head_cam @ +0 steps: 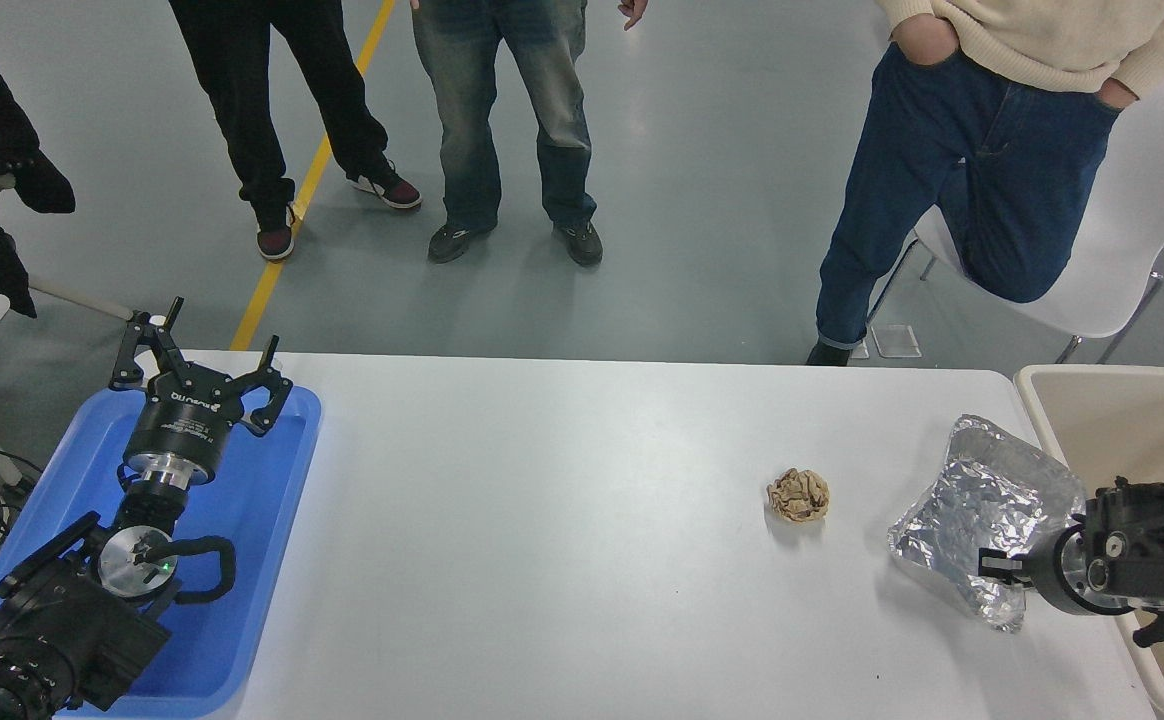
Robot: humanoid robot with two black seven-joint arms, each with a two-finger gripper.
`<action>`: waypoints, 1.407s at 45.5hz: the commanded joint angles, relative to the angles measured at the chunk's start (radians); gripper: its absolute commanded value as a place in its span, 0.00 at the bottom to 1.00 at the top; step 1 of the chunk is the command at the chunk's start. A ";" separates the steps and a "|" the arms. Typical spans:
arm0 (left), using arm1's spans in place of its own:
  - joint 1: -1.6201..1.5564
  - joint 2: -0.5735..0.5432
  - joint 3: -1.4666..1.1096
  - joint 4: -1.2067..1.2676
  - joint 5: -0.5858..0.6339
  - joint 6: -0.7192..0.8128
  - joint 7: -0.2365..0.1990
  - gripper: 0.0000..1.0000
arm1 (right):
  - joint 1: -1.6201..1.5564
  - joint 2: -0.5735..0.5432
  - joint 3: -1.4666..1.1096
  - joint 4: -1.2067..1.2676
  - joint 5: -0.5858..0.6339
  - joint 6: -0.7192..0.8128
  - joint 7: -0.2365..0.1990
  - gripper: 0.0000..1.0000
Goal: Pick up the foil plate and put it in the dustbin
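Note:
The foil plate (982,505), a crinkled silver tray, rests tilted on the table's right end with its underside facing me. My right gripper (990,567) comes in from the right edge and is shut on the plate's near rim, with it still on the table. The beige dustbin (1042,400) stands just right of the table, its rim beside the plate. My left gripper (200,365) is parked open over the blue tray at the lower left.
A small crumpled brown paper ball (798,495) lies on the table left of the foil plate. A flat blue tray (262,500) sits at the table's left end. Three people stand beyond the far edge, one leaning on a white chair (1142,200).

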 commanded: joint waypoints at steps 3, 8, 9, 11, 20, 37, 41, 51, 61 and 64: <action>-0.002 0.000 0.000 0.000 0.000 -0.001 0.000 1.00 | 0.054 -0.036 -0.011 0.068 0.045 -0.001 0.001 0.00; -0.002 0.000 0.000 0.000 0.000 -0.001 0.000 1.00 | 0.131 -0.085 -0.032 0.133 0.045 -0.001 0.001 0.00; -0.002 0.000 0.000 0.000 0.000 -0.001 0.000 1.00 | 0.154 -0.095 -0.041 0.146 0.045 0.000 0.001 0.00; -0.002 0.000 0.000 0.000 0.000 -0.001 0.000 1.00 | 0.203 -0.117 -0.067 0.175 0.045 0.003 0.001 0.00; -0.002 0.000 0.000 0.000 0.000 -0.001 0.000 1.00 | 0.478 -0.163 -0.267 0.349 0.042 0.016 0.002 0.00; -0.002 0.000 0.000 0.000 0.000 -0.001 0.000 1.00 | 0.943 -0.175 -0.434 0.507 0.042 0.328 0.002 0.00; -0.002 0.000 0.000 0.000 0.000 -0.001 0.000 1.00 | 1.019 -0.192 -0.431 0.516 0.042 0.436 0.001 0.00; -0.002 0.000 0.000 0.000 0.000 -0.001 0.000 1.00 | 1.190 -0.191 -0.434 0.539 0.040 0.611 0.001 0.00; -0.002 0.000 0.000 0.000 0.000 -0.001 0.000 1.00 | 1.291 -0.180 -0.455 0.559 0.040 0.683 0.001 0.00; -0.002 0.000 0.000 0.000 0.000 -0.001 0.000 1.00 | 1.320 -0.180 -0.459 0.562 0.042 0.710 0.001 0.00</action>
